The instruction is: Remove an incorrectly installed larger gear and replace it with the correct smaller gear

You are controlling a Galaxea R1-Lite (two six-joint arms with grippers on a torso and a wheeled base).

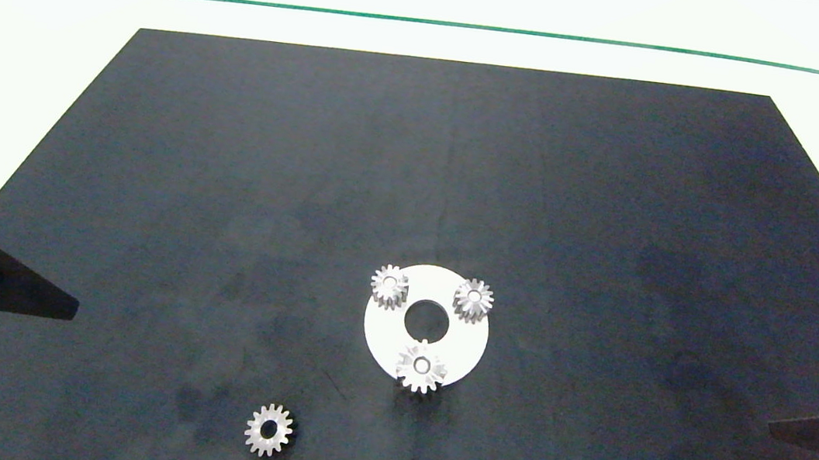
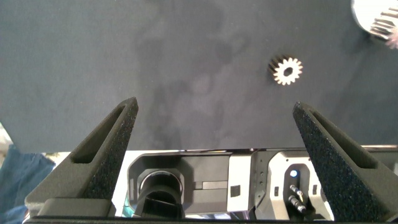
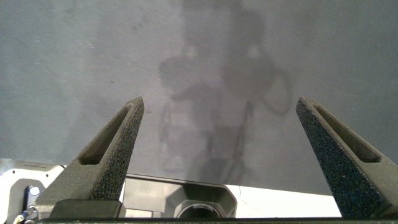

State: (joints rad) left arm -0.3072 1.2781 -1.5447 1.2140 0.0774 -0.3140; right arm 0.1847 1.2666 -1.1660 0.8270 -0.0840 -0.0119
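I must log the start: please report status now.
Left gripper and right gripper parked at mat edges, jaws open, empty. Larger gear on white disc. Smaller gear loose, unobstructed.

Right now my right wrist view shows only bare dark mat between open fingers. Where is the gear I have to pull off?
Observer: The larger gear sits on a white disc mid-table, at the disc's edge nearest the robot. Two small gears occupy the far side.
Operator: And the replacement?
Observer: The smaller gear lies flat and loose on the mat, off the disc, toward the left arm's side and nearer the robot.
Operator: Is the left gripper near it?
Observer: No. The left gripper is open and empty at the mat's left edge; its wrist view shows that gear ahead of the fingers, well apart from them.
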